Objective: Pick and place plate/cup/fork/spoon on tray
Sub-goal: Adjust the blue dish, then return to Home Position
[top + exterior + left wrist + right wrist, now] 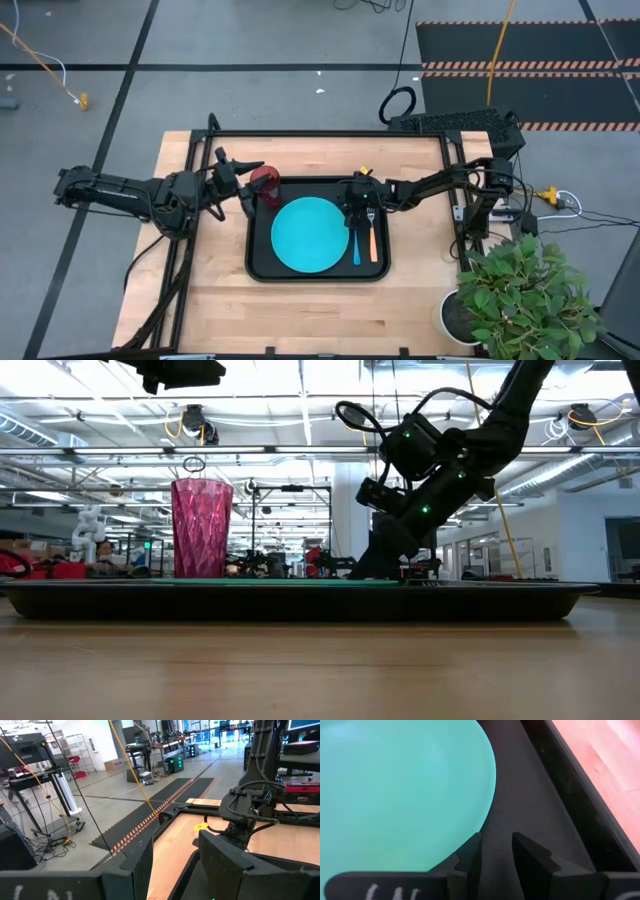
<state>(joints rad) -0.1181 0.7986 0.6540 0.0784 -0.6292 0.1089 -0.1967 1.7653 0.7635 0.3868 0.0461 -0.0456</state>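
Tray [262, 268] at frame centre already holds plate [309, 234], cup [266, 182] at its upper left, spoon [356, 245] and fork [372, 241] at right; right gripper [358, 212] sits low over the cutlery, fingers slightly parted, holding nothing; left gripper [232, 176] part open, high above the cup; placing looks finished; next, both should lift clear.

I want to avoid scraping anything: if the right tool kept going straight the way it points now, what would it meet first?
Probably the bare floor of the tray, just beside the plate; the right tool points down there.
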